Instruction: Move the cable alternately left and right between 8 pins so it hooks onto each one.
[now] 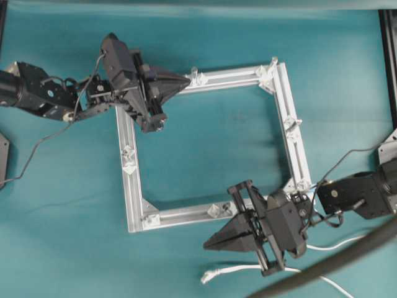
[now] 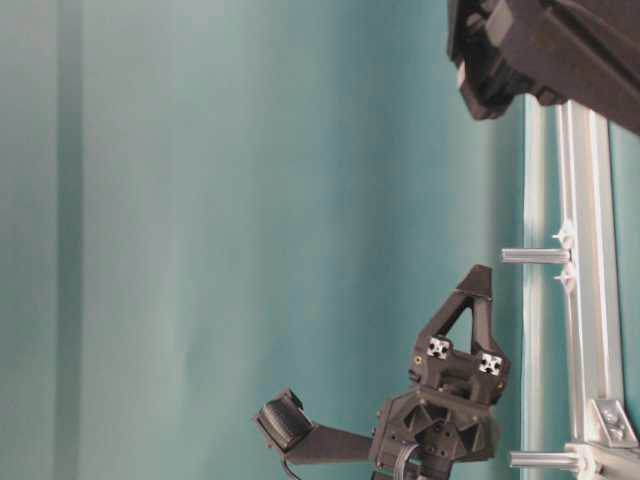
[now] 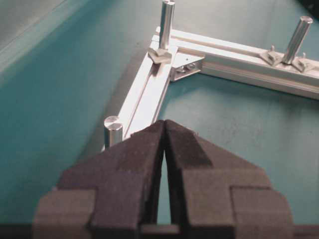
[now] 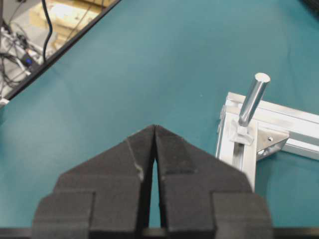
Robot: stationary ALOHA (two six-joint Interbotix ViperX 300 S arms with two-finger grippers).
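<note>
Surface: a teal table top (image 1: 211,133) is spreading under everything; a square silver frame (image 1: 298,149) is lying flat on it, between the two arms.
Room: in the right wrist view a dark table edge is running diagonally past the right pincer's far left, with cluttered wires and a lit bench showing beyond it; the table-level view is showing a plain teal backdrop.
Left pincer (image 1: 186,79): its two black fingers are pressing together at the tips, gripping nothing; it is hovering over the frame's upper-left corner, touching neither rail nor pin as far as the views show.
Right pincer (image 1: 208,246): its fingers are likewise meeting at the tips with nothing between them; it is hanging just outside the frame's lower rail, pointing away from its own arm.
Pins (image 3: 166,21): upright silvery posts are standing around the frame; in the left wrist view one is sitting just left of the left pincer's tip, another ahead at the corner, a third further right. In the right wrist view one post is rising at a corner to the right pincer's right.
Cable (image 1: 239,269): the white cord is lying on the table just behind and beside the right pincer, outside the frame, its plug end free, hooked on no pin.
Hose (image 1: 347,254): a thick dark hose is crossing above the cord near the right arm.
</note>
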